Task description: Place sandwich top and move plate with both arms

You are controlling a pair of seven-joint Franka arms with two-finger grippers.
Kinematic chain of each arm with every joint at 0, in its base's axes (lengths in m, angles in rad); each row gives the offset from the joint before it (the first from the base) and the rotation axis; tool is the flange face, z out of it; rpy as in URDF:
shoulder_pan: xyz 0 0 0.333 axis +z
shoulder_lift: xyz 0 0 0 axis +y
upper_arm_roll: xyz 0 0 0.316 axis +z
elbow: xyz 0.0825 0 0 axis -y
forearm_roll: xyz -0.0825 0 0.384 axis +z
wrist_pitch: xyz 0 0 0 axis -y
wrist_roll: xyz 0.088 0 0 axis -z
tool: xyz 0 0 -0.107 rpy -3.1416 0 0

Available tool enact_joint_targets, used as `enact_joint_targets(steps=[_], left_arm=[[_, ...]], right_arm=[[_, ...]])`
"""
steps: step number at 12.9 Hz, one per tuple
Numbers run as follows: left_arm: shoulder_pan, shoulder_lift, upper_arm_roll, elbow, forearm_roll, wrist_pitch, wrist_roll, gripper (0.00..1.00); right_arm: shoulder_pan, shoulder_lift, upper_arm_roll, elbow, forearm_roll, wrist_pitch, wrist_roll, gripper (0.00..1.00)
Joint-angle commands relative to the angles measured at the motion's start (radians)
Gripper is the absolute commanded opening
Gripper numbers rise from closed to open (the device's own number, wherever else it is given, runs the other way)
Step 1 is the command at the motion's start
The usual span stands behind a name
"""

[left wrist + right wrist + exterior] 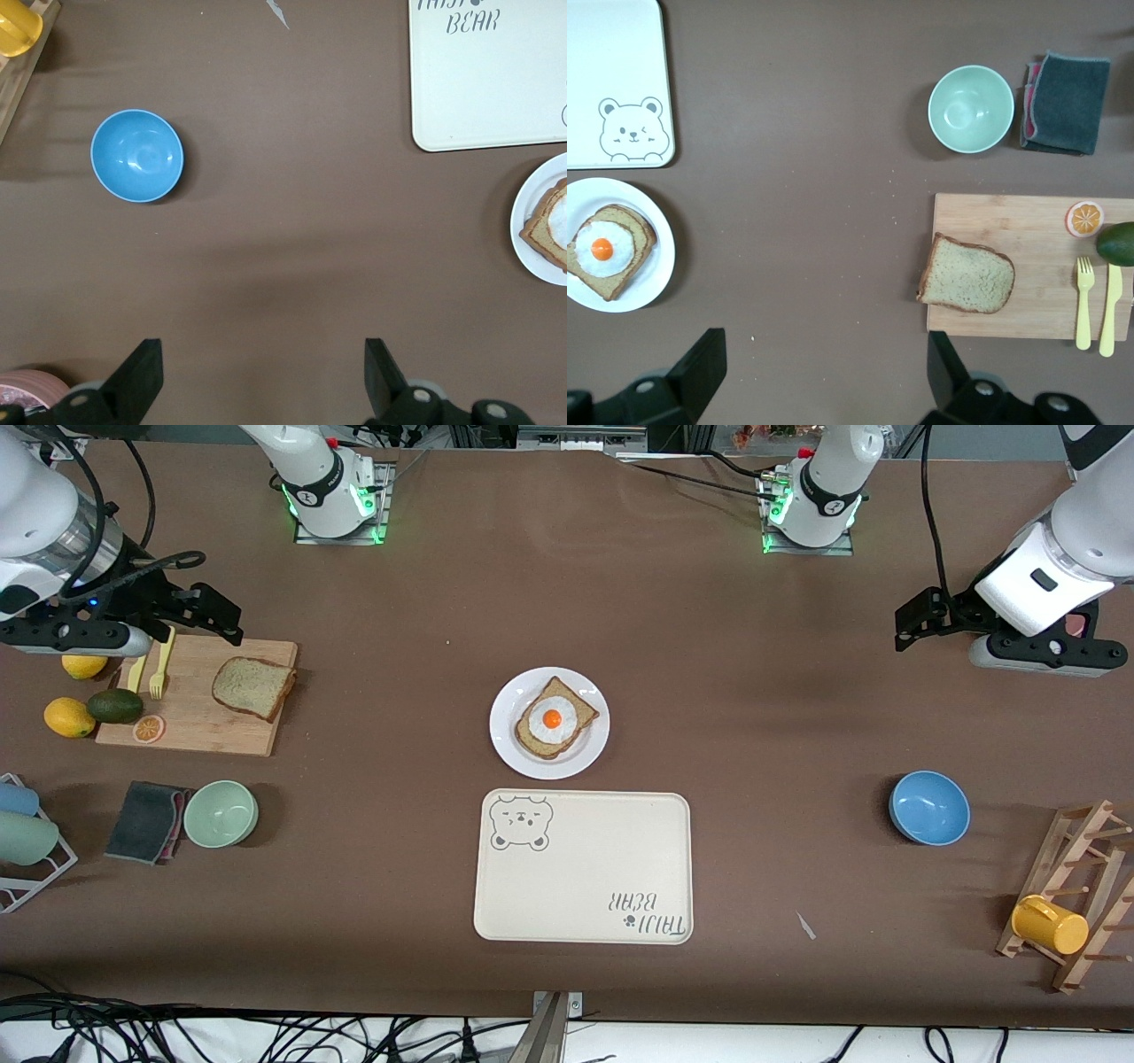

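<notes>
1. Your sandwich top (253,687) lies flat on the cutting board (199,731); it looks light and soft, so pinch its crust edges gently
2. The plate (592,757) looks rigid and slick; take opposite rims
3. Right gripper (819,372) over the board and left gripper (263,376) over bare table both gape wide, empty

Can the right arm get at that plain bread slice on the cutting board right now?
Probably yes. The right gripper hangs open over the cutting board, and the sandwich top lies flat at the board's edge with nothing on it. The yellow fork lies beside it, clear of the slice.
</notes>
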Motion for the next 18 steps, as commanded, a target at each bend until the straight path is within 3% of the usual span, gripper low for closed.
enact_joint_targets(steps=[1,18], left_arm=[[0.004,-0.011,-0.001,0.000,-0.015,-0.011,-0.010,1.00],[0.004,-0.011,-0.001,0.000,-0.014,-0.011,-0.010,1.00]], right_arm=[[-0.018,0.021,0.014,0.042,0.004,-0.031,-0.015,1.00],[-0.021,0.021,0.008,0.010,0.000,-0.028,-0.023,1.00]])
